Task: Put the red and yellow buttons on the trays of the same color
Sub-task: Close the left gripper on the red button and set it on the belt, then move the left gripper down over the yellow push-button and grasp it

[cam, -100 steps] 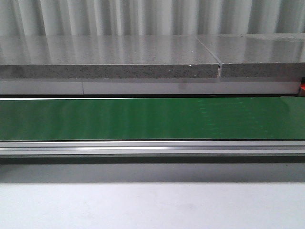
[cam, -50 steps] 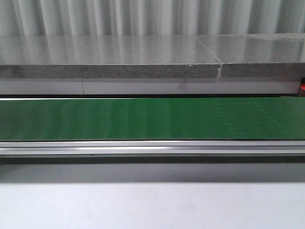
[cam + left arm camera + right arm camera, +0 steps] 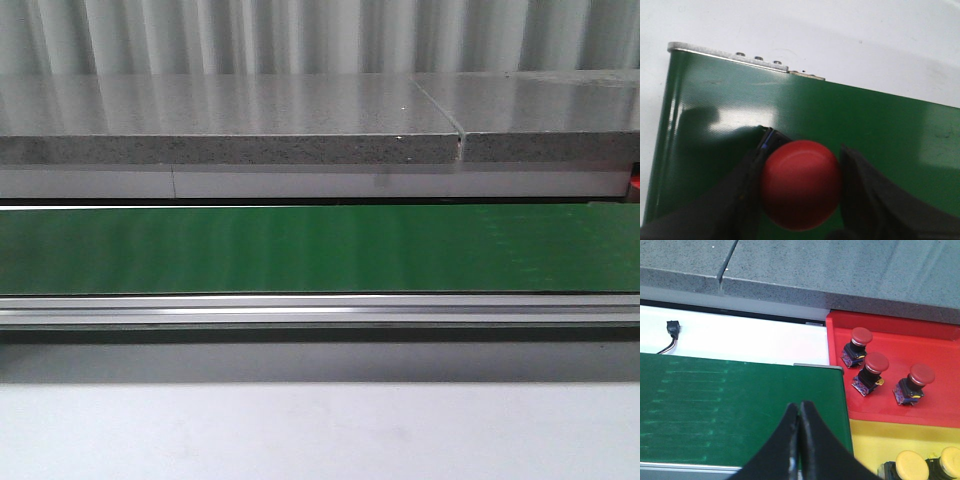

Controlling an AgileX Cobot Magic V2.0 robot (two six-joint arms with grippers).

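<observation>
A red button (image 3: pixel 801 184) with a domed cap sits between the dark fingers of my left gripper (image 3: pixel 803 150), which is shut on it just above the green belt (image 3: pixel 880 120). My right gripper (image 3: pixel 800 407) is shut with nothing in it, over the belt's end (image 3: pixel 730 405). Beside that end lies the red tray (image 3: pixel 940 407) holding three red buttons (image 3: pixel 876 362). Adjoining it is the yellow tray (image 3: pixel 880 440) with two yellow buttons (image 3: pixel 911 465) at the frame's edge. Neither gripper shows in the front view.
The front view holds the green belt (image 3: pixel 320 250), its metal rail (image 3: pixel 320 310) and a grey stone slab (image 3: pixel 230 120) behind. A small black sensor with a cable (image 3: pixel 673 330) sits on the white strip next to the belt.
</observation>
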